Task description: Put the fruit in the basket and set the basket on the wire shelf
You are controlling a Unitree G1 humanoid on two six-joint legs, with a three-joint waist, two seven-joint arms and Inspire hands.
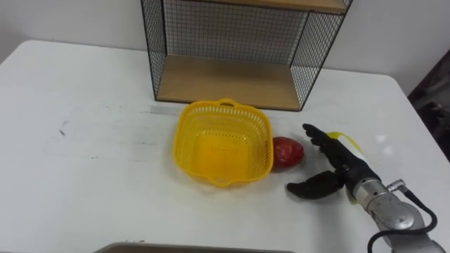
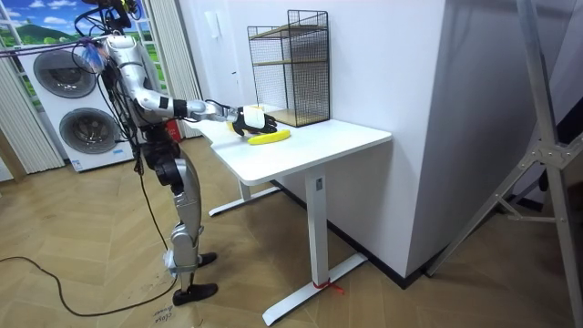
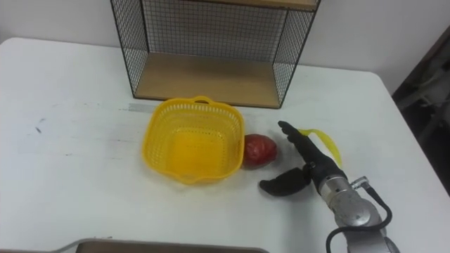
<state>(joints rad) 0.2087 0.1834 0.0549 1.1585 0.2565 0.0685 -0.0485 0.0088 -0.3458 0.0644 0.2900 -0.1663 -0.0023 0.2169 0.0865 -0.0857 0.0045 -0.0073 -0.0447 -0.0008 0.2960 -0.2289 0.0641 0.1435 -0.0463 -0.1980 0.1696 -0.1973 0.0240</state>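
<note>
A white bench (image 1: 91, 161) is spread across both eye views. In the room view the robot is shown standing at the bench's end on the room view's left, with stacked washing machines (image 2: 82, 137) behind it and one arm stretched out over the top.

At the back of the bench, in the upper middle of the frame, a black wire shelf (image 1: 225, 83) is set. From the head only its bare wooden bottom board, lower mesh and the front edge of the next board are taken in, while the room view gives its whole height, with a second board higher up.

Just in front of the shelf, at the centre of the frame, the yellow basket (image 1: 211, 121) is placed on the bench, open side up and empty.

In the lower right of the frame the right hand (image 1: 343, 169) is held released. Its fingers are straight, its thumb is spread wide, nothing is gripped, and its fingertips are pointed toward the upper left.

A banana (image 3: 325, 140) is partly covered by that hand in the eye views. In the room view it is laid out plainly along the bench, just beside the hand.

The red fruit (image 1: 287, 152) is found just beside the basket's right wall, between basket and hand and apart from the fingertips. Whether it touches the basket cannot be told.
</note>
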